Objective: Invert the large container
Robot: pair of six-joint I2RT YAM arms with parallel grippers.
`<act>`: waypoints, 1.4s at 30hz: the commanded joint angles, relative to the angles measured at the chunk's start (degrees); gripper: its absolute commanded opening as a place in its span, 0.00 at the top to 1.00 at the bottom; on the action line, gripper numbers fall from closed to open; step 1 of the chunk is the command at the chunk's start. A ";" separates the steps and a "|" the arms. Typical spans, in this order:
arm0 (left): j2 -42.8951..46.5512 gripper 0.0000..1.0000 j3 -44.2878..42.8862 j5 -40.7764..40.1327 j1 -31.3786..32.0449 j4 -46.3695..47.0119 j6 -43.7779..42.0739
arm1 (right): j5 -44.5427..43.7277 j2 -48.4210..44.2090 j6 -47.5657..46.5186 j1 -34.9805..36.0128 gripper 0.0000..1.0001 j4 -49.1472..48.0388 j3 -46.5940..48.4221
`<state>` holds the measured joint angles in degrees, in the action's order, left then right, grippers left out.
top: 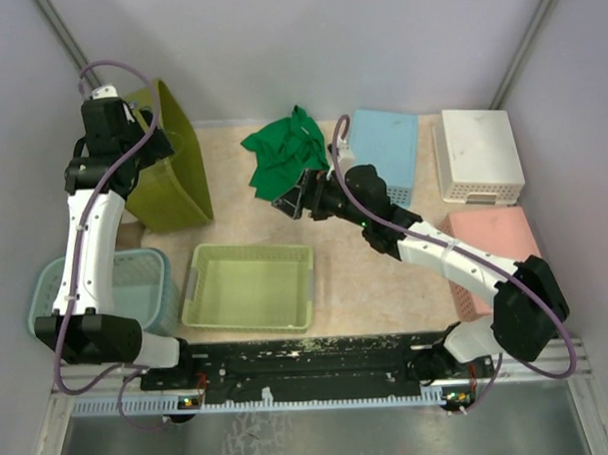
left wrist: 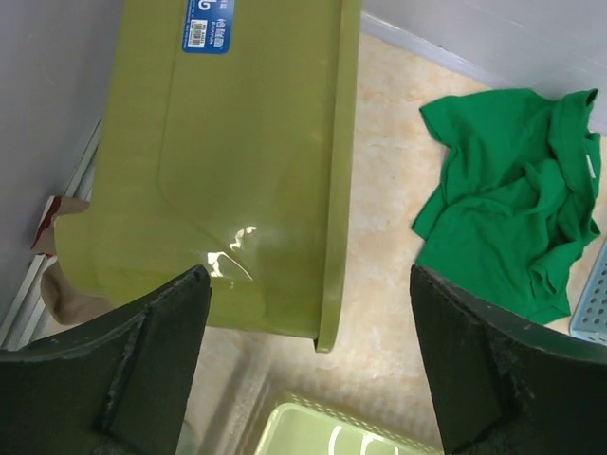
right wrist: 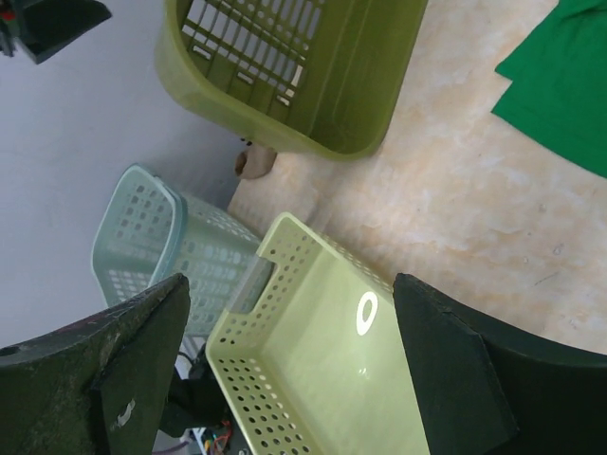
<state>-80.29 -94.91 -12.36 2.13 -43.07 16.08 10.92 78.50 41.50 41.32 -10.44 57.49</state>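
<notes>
The large olive-green container [top: 168,177] is tipped up on its side at the back left, leaning toward the left wall. Its smooth face with a blue label [left wrist: 228,142] fills the left wrist view. Its slotted wall shows in the right wrist view [right wrist: 294,66]. My left gripper [top: 149,133] is open and empty, just above the container's upper edge and not touching it [left wrist: 308,370]. My right gripper [top: 288,203] is open and empty over the middle of the table, right of the container [right wrist: 289,370].
A light green tray [top: 195,288] lies at the front centre. A teal basket [top: 126,289] stands at the front left. A green cloth [top: 281,153] lies at the back centre. Blue [top: 386,150], white [top: 478,152] and pink [top: 489,246] baskets sit on the right.
</notes>
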 commanded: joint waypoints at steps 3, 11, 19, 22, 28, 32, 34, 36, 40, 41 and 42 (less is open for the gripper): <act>-5.92 0.24 -1.55 4.32 -1.69 1.81 0.83 | -2.82 -4.49 -0.26 0.61 0.12 -2.78 -0.73; -14.03 0.54 -7.47 3.38 -2.11 2.10 -1.78 | -11.45 -15.07 -3.98 0.65 0.12 4.22 -8.70; -15.91 0.89 -8.16 5.72 -1.91 3.39 -5.55 | -17.60 -20.38 -5.96 0.49 0.12 11.39 -11.91; -16.91 1.00 -8.32 7.55 -1.13 3.74 -6.63 | -19.06 -21.62 -6.36 0.51 0.11 12.03 -12.43; -19.50 1.00 -10.10 2.42 4.28 2.97 -9.76 | -20.23 -22.26 -6.43 0.51 0.11 13.37 -12.77; -23.13 1.00 -12.96 -4.28 10.32 1.25 -12.91 | -20.12 -22.37 -6.12 0.51 0.11 13.75 -13.17; -25.56 1.00 -14.81 -5.58 12.71 -0.15 -13.29 | -20.36 -22.62 -6.03 0.46 0.11 14.04 -13.47; -27.53 1.00 -15.91 -6.41 14.67 -0.87 -12.91 | -20.88 -23.13 -5.99 0.51 0.11 14.27 -13.78; -30.23 1.00 -16.53 -4.93 16.70 -0.92 -10.88 | -22.37 -24.82 -6.09 0.51 0.11 15.26 -14.37; -30.73 1.00 -16.53 -4.20 17.01 -0.82 -10.21 | -22.80 -25.22 -6.22 0.52 0.11 15.52 -14.53; -31.31 1.00 -16.58 -3.52 17.43 -0.71 -9.59 | -23.20 -25.70 -6.30 0.48 0.11 15.79 -14.72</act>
<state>-108.29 -111.46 -15.64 19.90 -39.13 5.80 -9.74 55.79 36.01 41.78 6.02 42.81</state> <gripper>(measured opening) 0.012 0.888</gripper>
